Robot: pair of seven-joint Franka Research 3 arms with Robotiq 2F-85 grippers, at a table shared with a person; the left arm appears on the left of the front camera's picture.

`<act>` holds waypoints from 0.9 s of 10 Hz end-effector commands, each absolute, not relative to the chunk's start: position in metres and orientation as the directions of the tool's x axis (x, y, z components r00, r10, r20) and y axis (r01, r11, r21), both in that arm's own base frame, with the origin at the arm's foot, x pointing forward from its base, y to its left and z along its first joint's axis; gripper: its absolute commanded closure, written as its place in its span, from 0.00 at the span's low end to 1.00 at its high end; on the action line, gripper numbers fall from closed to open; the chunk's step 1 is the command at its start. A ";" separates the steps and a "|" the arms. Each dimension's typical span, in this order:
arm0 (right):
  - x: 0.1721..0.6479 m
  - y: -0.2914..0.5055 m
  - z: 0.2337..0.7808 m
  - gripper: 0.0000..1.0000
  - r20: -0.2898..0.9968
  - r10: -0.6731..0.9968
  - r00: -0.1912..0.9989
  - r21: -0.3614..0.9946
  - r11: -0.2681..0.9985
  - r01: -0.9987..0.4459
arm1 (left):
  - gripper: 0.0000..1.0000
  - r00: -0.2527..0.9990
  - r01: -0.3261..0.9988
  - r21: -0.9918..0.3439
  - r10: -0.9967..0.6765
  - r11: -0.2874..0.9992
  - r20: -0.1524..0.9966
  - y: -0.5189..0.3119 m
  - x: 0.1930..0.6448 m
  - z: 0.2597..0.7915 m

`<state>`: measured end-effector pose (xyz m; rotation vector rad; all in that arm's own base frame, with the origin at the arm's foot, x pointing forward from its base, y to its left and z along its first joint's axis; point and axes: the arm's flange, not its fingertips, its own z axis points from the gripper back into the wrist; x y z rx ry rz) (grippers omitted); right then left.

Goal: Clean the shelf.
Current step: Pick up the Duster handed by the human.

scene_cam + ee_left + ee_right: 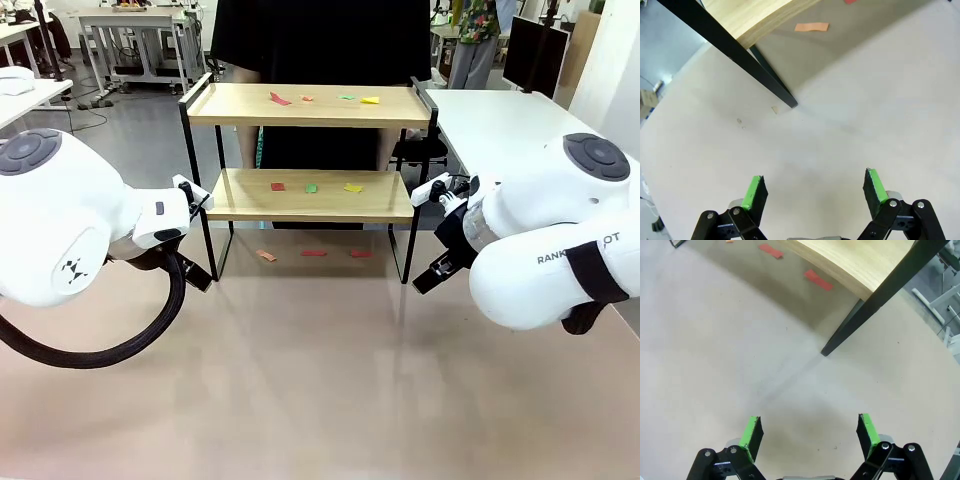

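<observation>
We note the left gripper [815, 182] spread wide, empty, touching nothing, over the bare table [850, 130] by the left near leg of the shelf [760, 20]. Right gripper [810, 426] likewise wide and empty, by the right near leg. Shelf mid-table; coloured scraps [311, 187] on both boards and beneath. From the front, the dark fingers of each claw are in view
</observation>
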<state>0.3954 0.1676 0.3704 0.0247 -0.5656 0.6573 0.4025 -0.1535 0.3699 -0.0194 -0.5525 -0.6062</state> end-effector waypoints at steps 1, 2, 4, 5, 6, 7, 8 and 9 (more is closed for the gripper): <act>0.395 0.168 0.370 0.00 0.505 0.571 0.647 -0.153 0.797 -0.584 | 0.00 0.682 0.546 0.141 -0.535 0.826 0.498 -0.154 0.402 0.370; 0.404 0.160 0.411 0.00 0.549 0.550 0.629 -0.137 0.802 -0.581 | 0.00 0.678 0.583 0.081 -0.539 0.808 0.499 -0.150 0.414 0.404; 0.411 0.134 0.463 0.00 0.606 0.513 0.608 -0.112 0.812 -0.573 | 0.00 0.655 0.630 0.038 -0.557 0.775 0.510 -0.139 0.423 0.453; 0.411 0.112 0.487 0.00 0.637 0.492 0.594 -0.081 0.809 -0.582 | 0.00 0.629 0.678 0.002 -0.583 0.735 0.514 -0.126 0.428 0.475; 0.413 0.086 0.504 0.00 0.670 0.471 0.573 -0.041 0.795 -0.606 | 0.00 0.599 0.733 -0.051 -0.607 0.679 0.522 -0.108 0.434 0.494; 0.417 0.054 0.517 0.00 0.695 0.470 0.544 -0.028 0.774 -0.632 | 0.00 0.529 0.815 -0.111 -0.653 0.568 0.542 -0.081 0.445 0.511; 0.424 0.026 0.521 0.00 0.720 0.472 0.508 -0.003 0.735 -0.679 | 0.00 0.454 0.876 -0.154 -0.673 0.457 0.584 -0.056 0.457 0.518; 0.434 0.000 0.519 0.00 0.743 0.468 0.477 0.010 0.706 -0.708 | 0.00 0.414 0.903 -0.194 -0.661 0.382 0.626 -0.032 0.466 0.519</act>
